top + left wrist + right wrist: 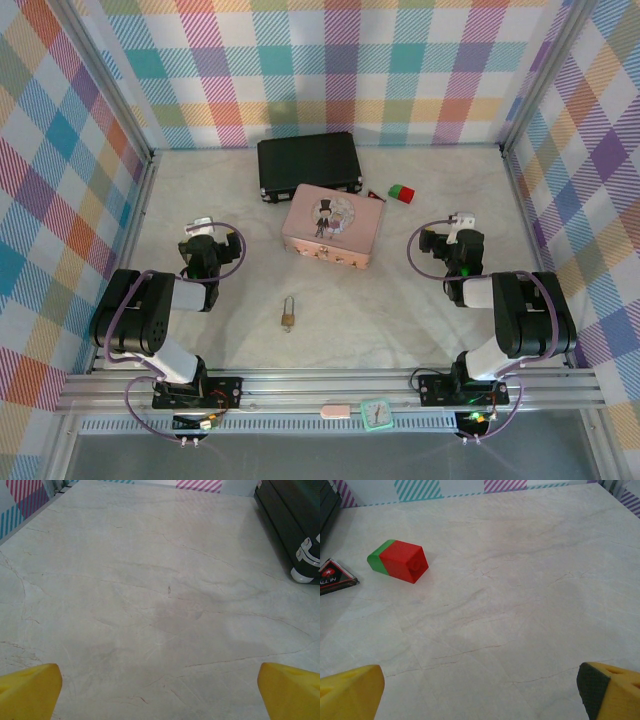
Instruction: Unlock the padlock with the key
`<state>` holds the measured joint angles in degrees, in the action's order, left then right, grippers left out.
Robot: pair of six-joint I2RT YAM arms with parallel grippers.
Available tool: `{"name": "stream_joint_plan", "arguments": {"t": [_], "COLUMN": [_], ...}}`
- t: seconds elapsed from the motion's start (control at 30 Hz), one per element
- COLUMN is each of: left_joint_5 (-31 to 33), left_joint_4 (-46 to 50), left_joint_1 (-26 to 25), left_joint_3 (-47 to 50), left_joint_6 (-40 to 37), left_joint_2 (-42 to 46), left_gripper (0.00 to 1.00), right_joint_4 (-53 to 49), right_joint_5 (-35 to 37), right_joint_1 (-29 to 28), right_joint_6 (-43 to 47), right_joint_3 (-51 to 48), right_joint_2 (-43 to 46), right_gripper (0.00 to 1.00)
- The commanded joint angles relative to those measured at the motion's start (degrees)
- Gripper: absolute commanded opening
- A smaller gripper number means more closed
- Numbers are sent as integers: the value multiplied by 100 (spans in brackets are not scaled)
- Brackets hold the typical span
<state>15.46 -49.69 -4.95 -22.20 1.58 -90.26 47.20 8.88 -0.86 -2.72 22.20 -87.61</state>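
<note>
While both arms sit folded back near their bases, the left gripper (203, 228) hangs released, its jaws spread wide: in its wrist view (160, 695) the two yellow fingertips (30, 690) stand at opposite bottom corners with nothing but bare marbled table (150, 580) between them. Off to that view's upper right lies a corner of the black case (295, 525), well apart from the fingers.

The right gripper (462, 220) is likewise let go and wide. Its wrist view (480, 695) shows one yellow fingertip (350, 692) at the lower left and another, with a dark pad, at the lower right — empty table between them. Further out on the left of that view lies the red and green block (399, 561) on its side, and just beyond it, at the frame's edge, a dark triangular card (334, 577) printed "ALL IN".

From above, the padlock (288, 316) lies flat on the table (420, 300) between the two arms, somewhat closer to the left one and touched by neither gripper; its thin shackle points away from the bases, toward the pink box (330, 228). That box lies well apart from the padlock at mid-table. The black case (308, 163) lies just behind the box — its near edge seems to meet the box's far corner. The red and green block (401, 192) sits to the right of the box.
</note>
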Motion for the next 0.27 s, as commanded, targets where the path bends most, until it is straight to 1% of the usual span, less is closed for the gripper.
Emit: {"name": "stream_joint_plan", "arguments": {"t": [0.0, 0.23], "left_joint_5": [-87, -73], "left_joint_4": [-164, -164], "left_joint_1": [20, 20], "left_joint_3": [-27, -22], "left_joint_6": [-94, -93], "left_joint_2": [-6, -14], "left_gripper": [100, 100], "right_joint_4": [218, 196], "right_joint_5": [-83, -155], "right_joint_1": [-45, -42], "right_joint_6": [-33, -11], "right_joint_3": [22, 35], "right_joint_2": [-2, -6], "right_gripper": [99, 99]}}
